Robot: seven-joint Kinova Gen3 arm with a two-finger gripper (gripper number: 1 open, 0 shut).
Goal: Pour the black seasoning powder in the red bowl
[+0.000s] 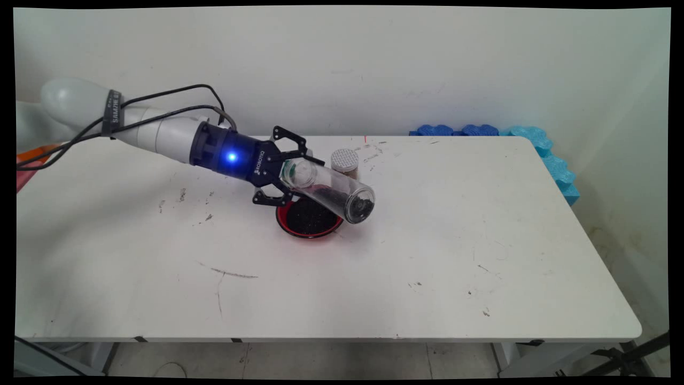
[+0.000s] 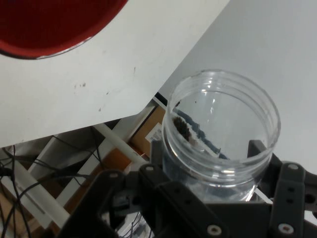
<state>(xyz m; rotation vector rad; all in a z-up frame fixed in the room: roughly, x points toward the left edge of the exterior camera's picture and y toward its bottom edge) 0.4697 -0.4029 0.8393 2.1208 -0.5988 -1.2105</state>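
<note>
The end effector [image 1: 286,174] is closed around a clear plastic jar [image 1: 328,191], gripping it near one end and holding it tipped on its side above a red dish [image 1: 309,218] that is filled with dark granules near the middle of the white bench [image 1: 427,256]. Some dark material lies inside the jar, gathered along its lower side and at its right end. Just beyond the jar, toward the far edge, stands a small jar with a white perforated lid [image 1: 344,162].
</note>
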